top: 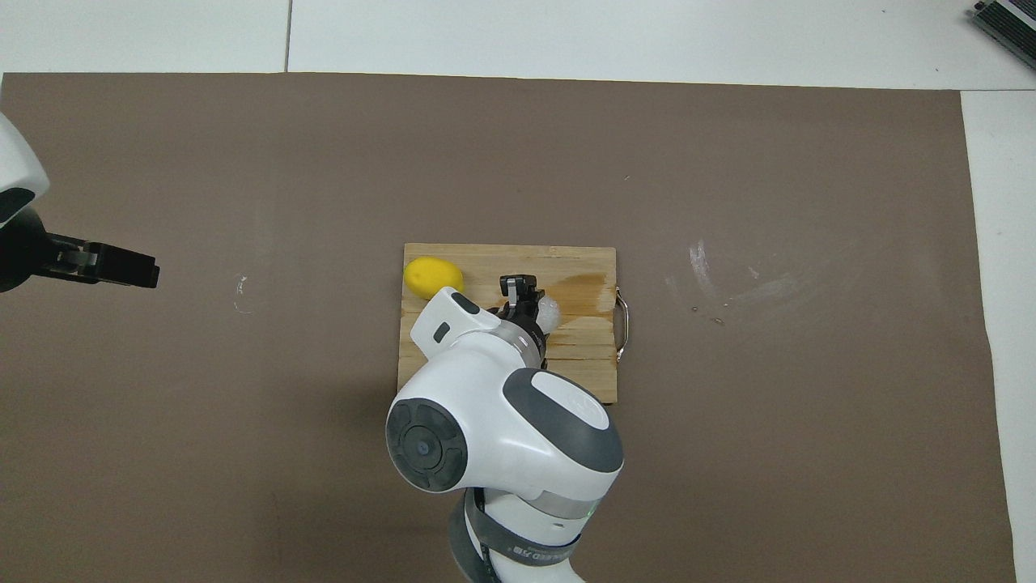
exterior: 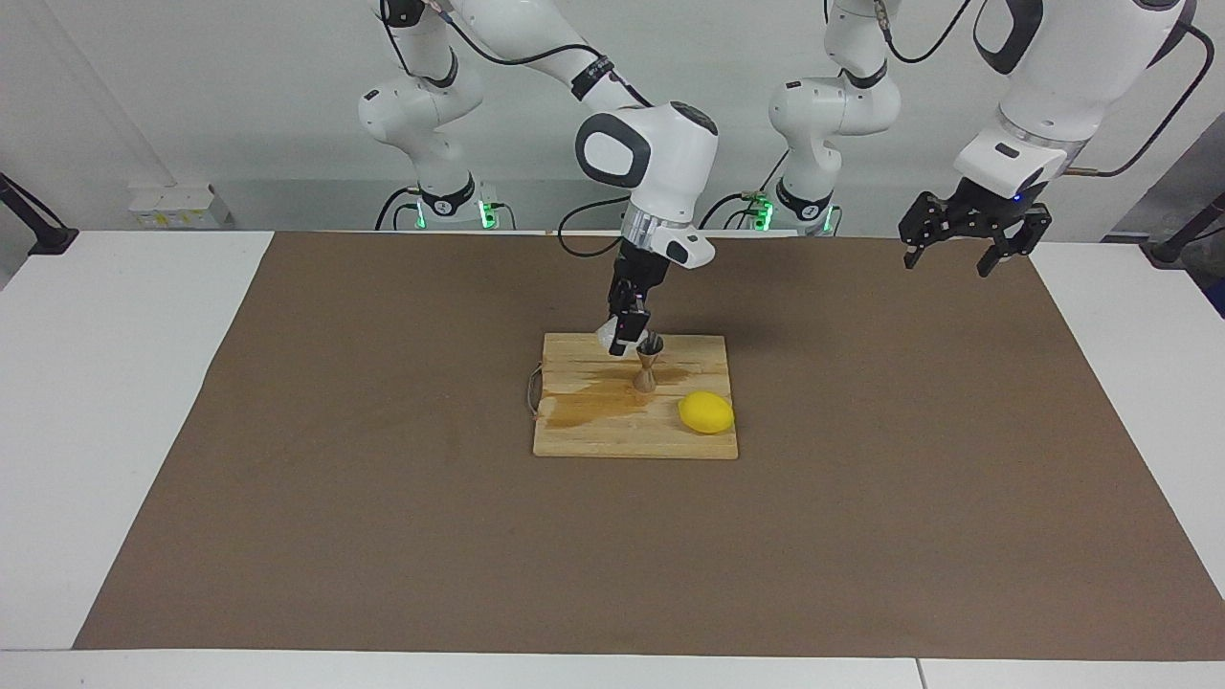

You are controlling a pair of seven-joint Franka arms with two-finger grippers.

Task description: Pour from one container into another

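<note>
Standing upright, the jigger [exterior: 647, 371] is under the right claw's [exterior: 628, 337] tipped cup [exterior: 609, 334].

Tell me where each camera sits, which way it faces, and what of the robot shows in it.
Facing view: high across the table, looking at the robots; both arms show, cut off at the top, right gripper holding the glass cup over the jigger, left gripper waiting.
Overhead view: above the robots' end, looking steeply down; the right arm covers the jigger, left gripper at the edge.
Shared: wooden board, lemon, half a turn apart.
</note>
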